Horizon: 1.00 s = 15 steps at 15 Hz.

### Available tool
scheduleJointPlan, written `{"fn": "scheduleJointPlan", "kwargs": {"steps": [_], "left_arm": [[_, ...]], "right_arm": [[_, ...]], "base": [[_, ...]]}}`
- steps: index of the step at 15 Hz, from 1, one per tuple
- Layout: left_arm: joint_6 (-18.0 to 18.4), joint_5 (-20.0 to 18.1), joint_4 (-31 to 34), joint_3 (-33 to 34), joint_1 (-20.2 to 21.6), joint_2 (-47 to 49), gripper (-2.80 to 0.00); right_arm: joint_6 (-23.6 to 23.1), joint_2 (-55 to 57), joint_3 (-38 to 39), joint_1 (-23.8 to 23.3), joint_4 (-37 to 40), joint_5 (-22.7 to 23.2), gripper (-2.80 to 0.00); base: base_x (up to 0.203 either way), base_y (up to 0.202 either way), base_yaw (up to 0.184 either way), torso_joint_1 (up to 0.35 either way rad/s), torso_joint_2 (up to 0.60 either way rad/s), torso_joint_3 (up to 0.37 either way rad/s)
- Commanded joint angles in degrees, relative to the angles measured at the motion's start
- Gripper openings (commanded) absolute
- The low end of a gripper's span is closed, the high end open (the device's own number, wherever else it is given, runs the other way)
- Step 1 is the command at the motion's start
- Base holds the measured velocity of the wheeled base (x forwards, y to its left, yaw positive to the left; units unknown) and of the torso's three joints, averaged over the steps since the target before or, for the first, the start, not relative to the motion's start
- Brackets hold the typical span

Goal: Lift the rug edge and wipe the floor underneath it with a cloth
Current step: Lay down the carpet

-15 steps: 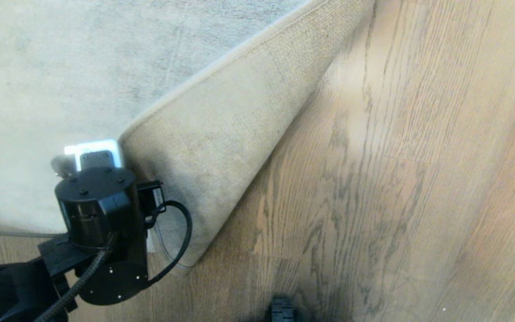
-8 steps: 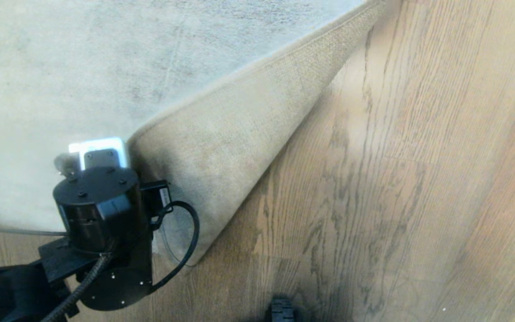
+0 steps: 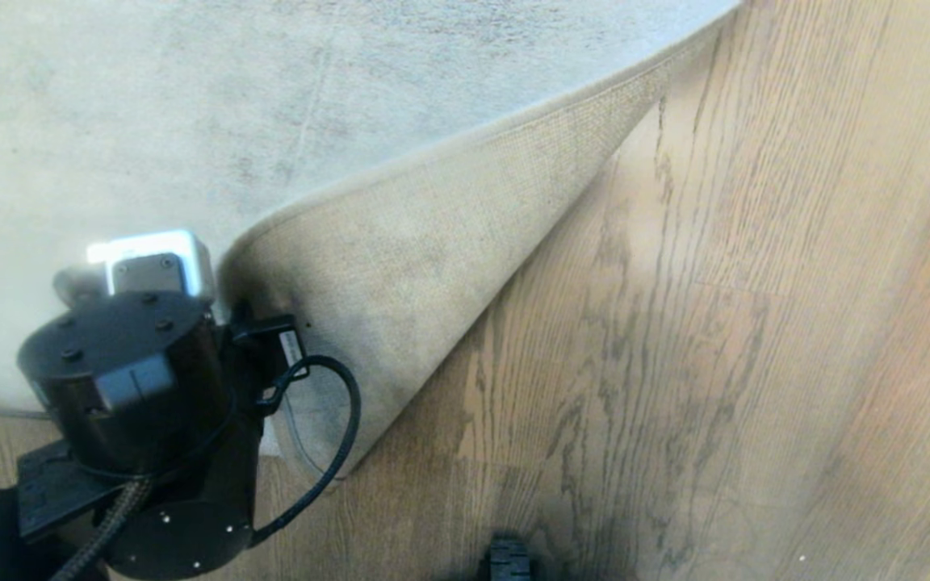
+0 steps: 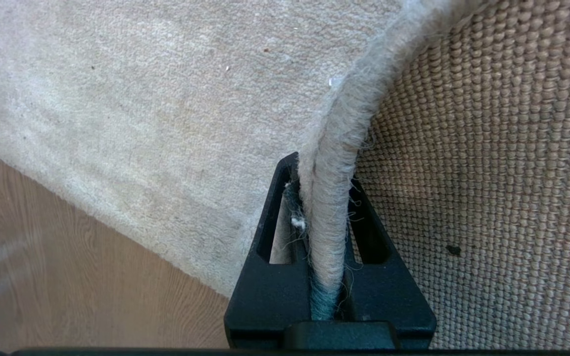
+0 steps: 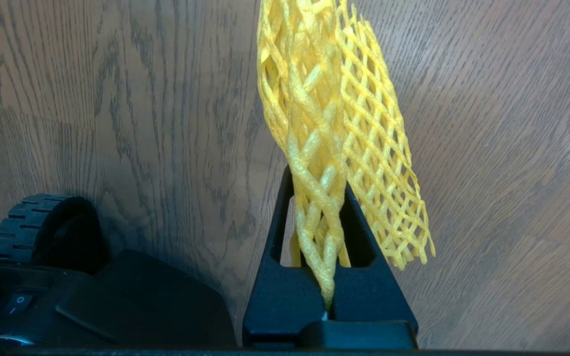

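Over on the left, the left hand [image 4: 323,198] is clamped on the rug edge [image 4: 327,212], its two black fingers [image 4: 270,237] pinching the fuzzy grey border between them. The arm's black wrist fills the lower left of the head view, with a cable looping off its side. From that grip the rug [image 3: 150,121] is folded back on itself, so a long wedge of beige woven backing [image 3: 433,242] faces up, widest near the hand and narrowing toward the far right, where the rug still lies flat. Beside the fold the floor [image 3: 715,323] is bare brown wood grain with plank seams showing. A dark wheel [image 5: 42,222] of the base shows low in the right wrist view. On the right, the right hand [image 5: 322,232] is clenched on the cloth [image 5: 334,123], a yellow mesh bunched between its fingers and sticking out past them above the floor, well apart from the rug.
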Motion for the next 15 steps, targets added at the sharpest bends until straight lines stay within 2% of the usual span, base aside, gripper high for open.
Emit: {"fn": "scheduleJointPlan", "kwargs": {"steps": [1, 2, 3, 15], "left_arm": [[-0.1, 0.5, -0.4, 0.0, -0.2, -0.4, -2.80], [-0.1, 0.5, -0.4, 0.0, -0.3, -0.4, -2.80], [-0.1, 0.5, -0.4, 0.1, -0.4, -0.4, 0.00], [-0.2, -0.1, -3.7, 0.5, -1.1, -1.9, 0.00]], "right_arm": [[0.0, 0.1, 0.0, 0.0, 0.0, 0.0, -2.80], [0.0, 0.1, 0.0, 0.0, 0.0, 0.0, -2.80], [0.0, 0.1, 0.0, 0.0, 0.0, 0.0, -2.80], [0.0, 0.1, 0.0, 0.0, 0.0, 0.0, -2.80]], "base": [[0.000, 0.000, 0.000, 0.000, 0.00, 0.000], [0.000, 0.000, 0.000, 0.000, 0.00, 0.000], [0.000, 0.000, 0.000, 0.000, 0.00, 0.000], [0.000, 0.000, 0.000, 0.000, 0.00, 0.000]]}}
